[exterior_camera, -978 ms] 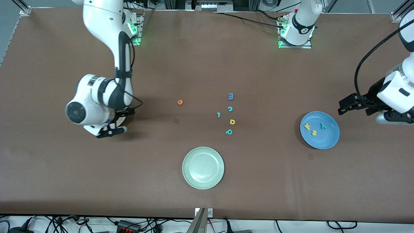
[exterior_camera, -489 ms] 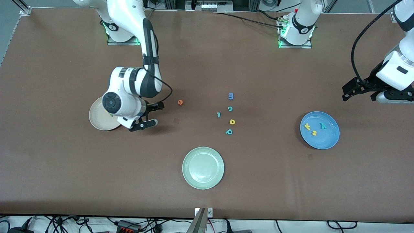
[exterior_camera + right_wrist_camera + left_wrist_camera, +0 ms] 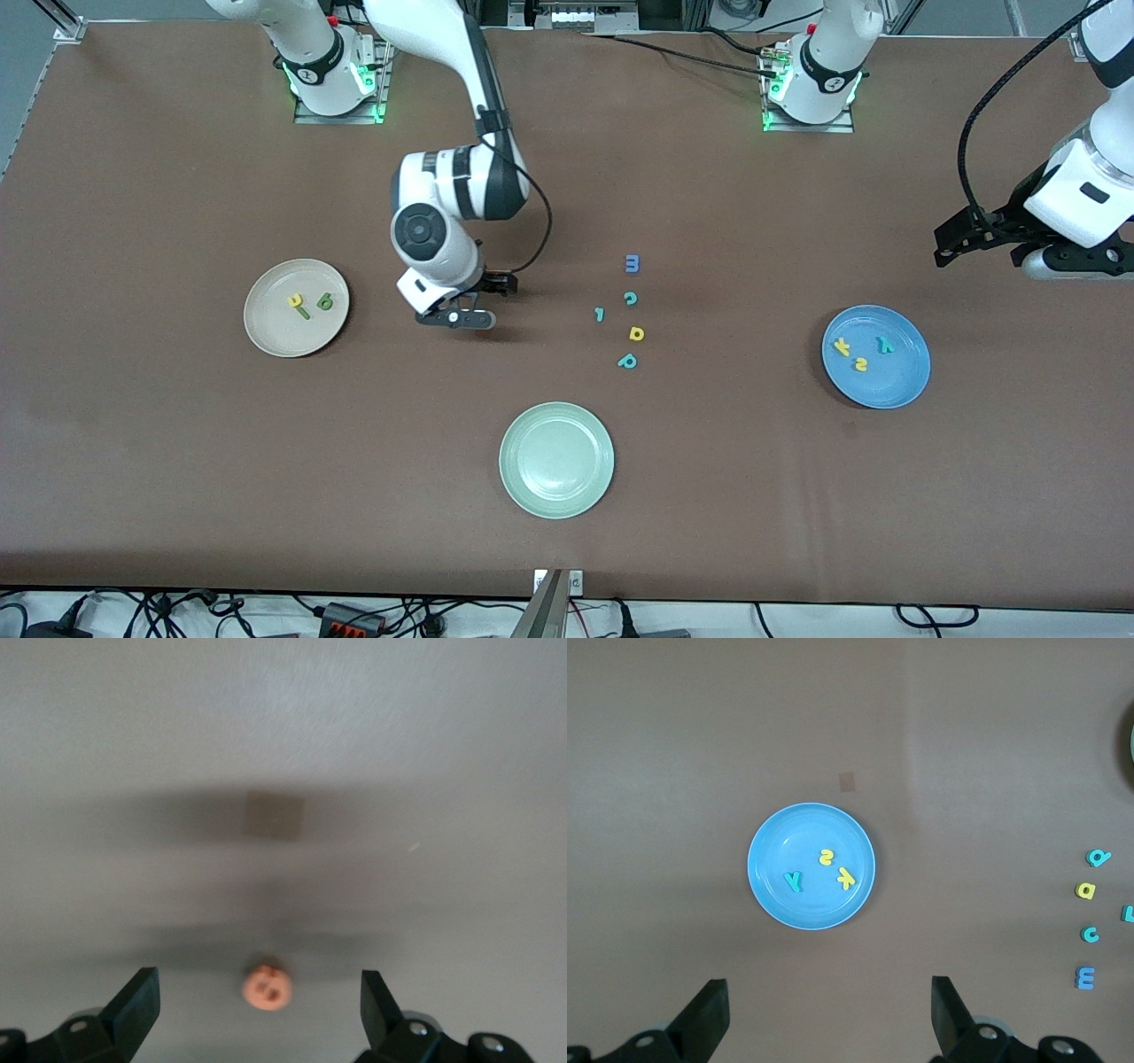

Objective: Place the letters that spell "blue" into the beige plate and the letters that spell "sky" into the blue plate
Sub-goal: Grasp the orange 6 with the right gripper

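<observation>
Hiding orange e, right gripper overhead

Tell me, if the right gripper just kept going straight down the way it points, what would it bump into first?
Probably the orange e. The right gripper hangs open over it, fingers either side, with only bare table around. How high it hangs is unclear.

The beige plate toward the right arm's end holds the yellow u, green l and dark green b — the orange e lies flat on the table. The blue plate holds the yellow k, yellow s and teal y.
</observation>
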